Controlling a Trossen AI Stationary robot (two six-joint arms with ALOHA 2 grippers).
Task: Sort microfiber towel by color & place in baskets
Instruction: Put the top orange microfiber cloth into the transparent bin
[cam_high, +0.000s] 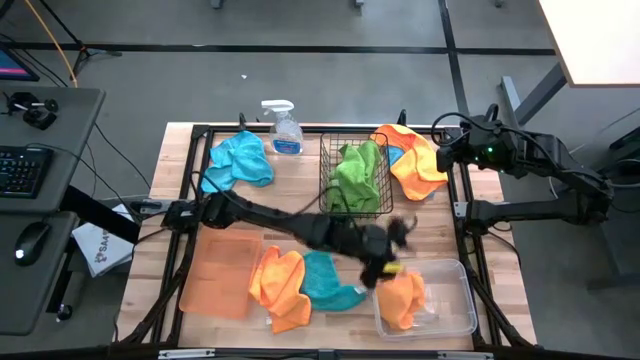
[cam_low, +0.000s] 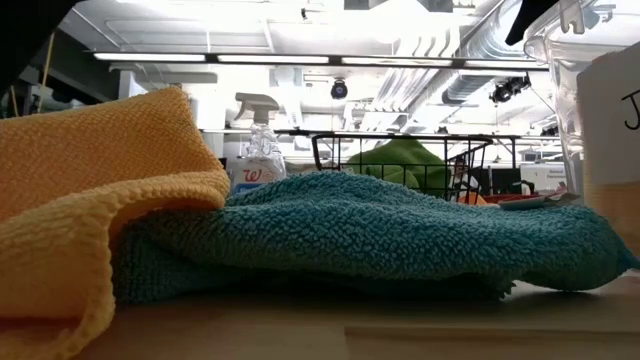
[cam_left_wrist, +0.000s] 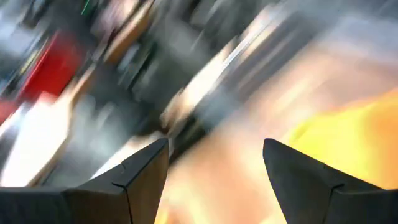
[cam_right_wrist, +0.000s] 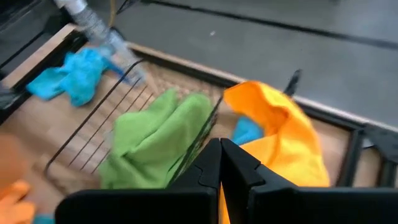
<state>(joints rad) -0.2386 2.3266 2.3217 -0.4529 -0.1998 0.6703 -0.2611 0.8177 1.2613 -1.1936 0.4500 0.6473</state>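
Over the clear bin (cam_high: 440, 300) at the frame's lower right, the left gripper (cam_high: 392, 252) is hovering, jaws spread wide and empty, with an orange towel (cam_high: 402, 298) lying directly beneath. Meanwhile the right gripper (cam_right_wrist: 220, 163) is waiting upper right, jaws pressed together, empty.

Left end effector (cam_high: 392, 250) blurred; turquoise towel (cam_right_wrist: 247, 131) half hidden beneath orange towel (cam_right_wrist: 283, 140).

The spray bottle (cam_low: 259, 160) carries a red script label that looks like "Walgreens". A large dark "J" shows on the clear bin (cam_low: 612, 110).
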